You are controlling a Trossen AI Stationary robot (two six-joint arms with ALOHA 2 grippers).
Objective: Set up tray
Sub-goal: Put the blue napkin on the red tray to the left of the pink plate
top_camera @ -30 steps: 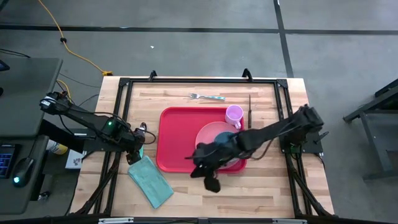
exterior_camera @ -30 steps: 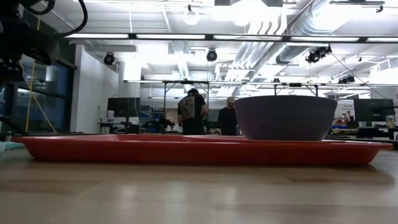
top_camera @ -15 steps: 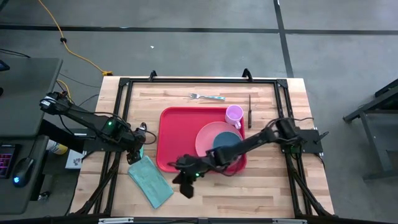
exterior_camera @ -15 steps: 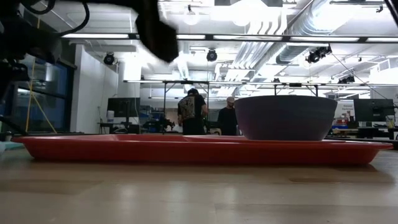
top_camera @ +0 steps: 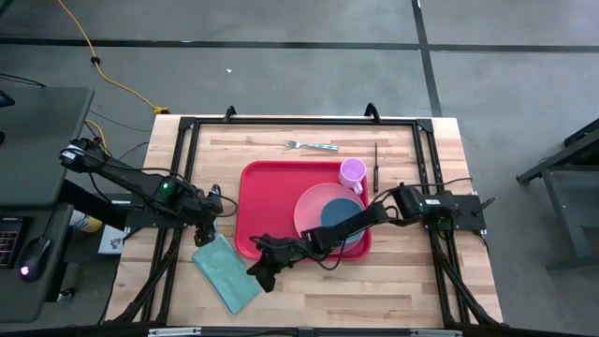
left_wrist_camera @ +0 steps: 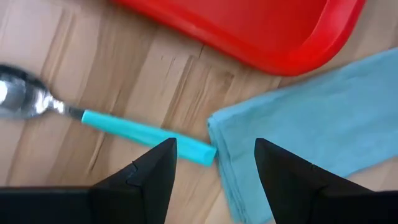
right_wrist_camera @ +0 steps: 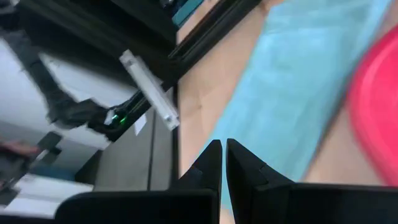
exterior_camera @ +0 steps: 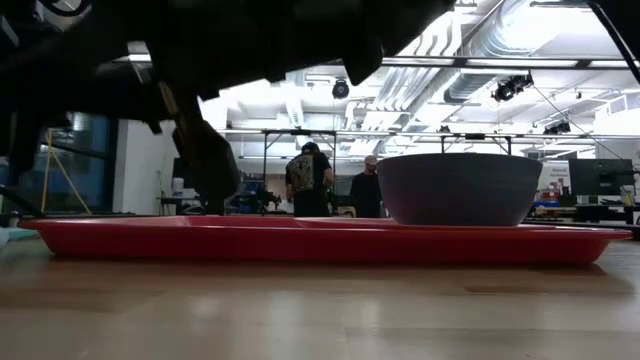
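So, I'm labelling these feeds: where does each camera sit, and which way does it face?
High view: overhead, straight down; both arms, large red plastic tray.
Low view: table height, level; tray rim, grey bowl, arm looming dark.
Left wrist view: down past open left gripper; teal-handled metal spoon, teal folded cloth.
Right wrist view: past shut right gripper; the same cloth.

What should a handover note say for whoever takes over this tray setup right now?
Left hand: open, over the teal-handled spoon left of the tray.
Right hand: shut, empty, reaching across to the teal napkin by the tray's front left corner.
Done: pink plate with dark bowl and pink cup on the tray.
Left: spoon, napkin, fork, knife, all on the table.
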